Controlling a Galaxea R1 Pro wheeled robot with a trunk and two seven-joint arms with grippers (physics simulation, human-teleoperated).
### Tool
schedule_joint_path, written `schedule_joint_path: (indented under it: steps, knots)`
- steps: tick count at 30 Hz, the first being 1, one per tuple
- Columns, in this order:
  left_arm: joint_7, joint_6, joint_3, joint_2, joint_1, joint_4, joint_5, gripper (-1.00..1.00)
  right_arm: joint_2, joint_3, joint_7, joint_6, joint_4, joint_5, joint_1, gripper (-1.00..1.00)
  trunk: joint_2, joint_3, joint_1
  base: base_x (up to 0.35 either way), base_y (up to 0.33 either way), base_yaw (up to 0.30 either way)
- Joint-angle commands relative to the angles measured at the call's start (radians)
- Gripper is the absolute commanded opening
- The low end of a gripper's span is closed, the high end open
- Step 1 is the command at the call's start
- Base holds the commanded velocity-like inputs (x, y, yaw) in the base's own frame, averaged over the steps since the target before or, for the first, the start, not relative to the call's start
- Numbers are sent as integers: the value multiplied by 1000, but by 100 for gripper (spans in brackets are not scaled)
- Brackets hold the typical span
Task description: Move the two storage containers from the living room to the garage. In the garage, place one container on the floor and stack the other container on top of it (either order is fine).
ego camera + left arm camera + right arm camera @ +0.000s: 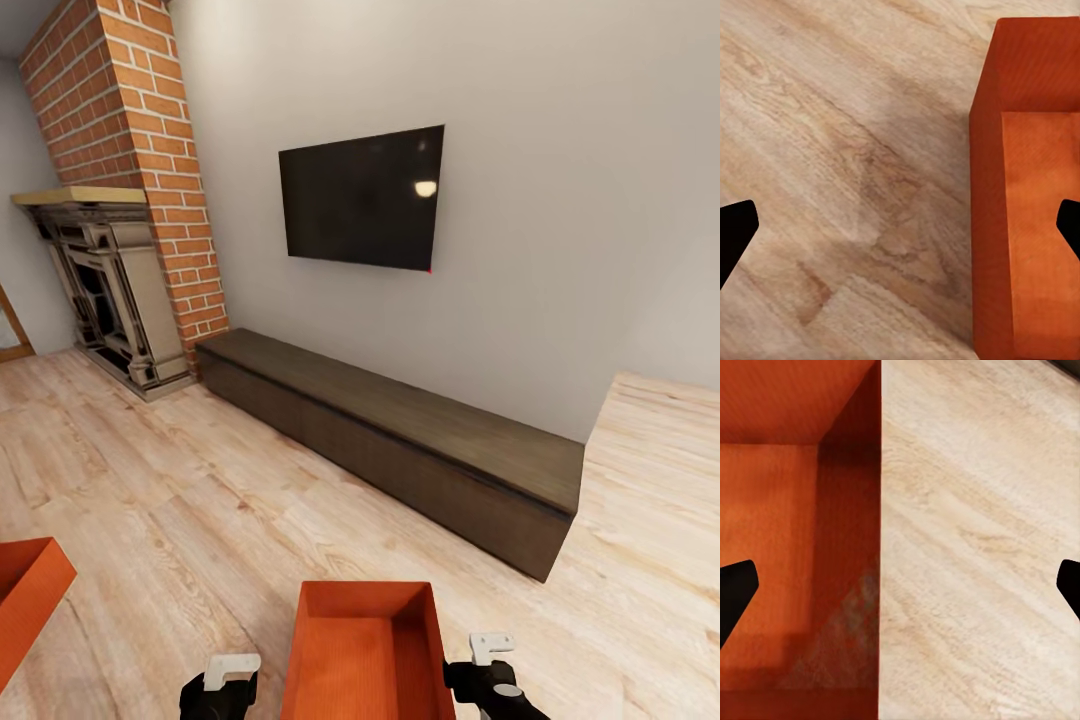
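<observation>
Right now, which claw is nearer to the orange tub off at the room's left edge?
Left. The left claw sits between the two tubs, closer to that tub; the right claw is beyond the middle tub.

Light wood-plank floor, grain running diagonally. One orange-red storage container standing on it, outer wall and ribbed interior visible. Two dark fingers at opposite edges, spread wide apart.

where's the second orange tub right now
In the head view the second tub sits on the wood floor at the robot's far left, apart from the tub between the pincers.
</observation>
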Motion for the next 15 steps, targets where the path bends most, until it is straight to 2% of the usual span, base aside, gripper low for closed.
schedule_joint_path:
  steps: [1,11,15]
  knots:
    - [5,-3,-3,0,-1,1,0,100,0,2,-4,-3,1,2,-1,100,0,-1,0,0,0,0]
    - [5,-5,-3,0,-1,1,0,100,0,1,-4,-4,1,2,-1,100,0,-1,0,0,0,0]
    - [5,-28,-3,0,-1,2,0,100,0,1,-4,-4,1,2,-1,100,0,-1,0,14,-23,0]
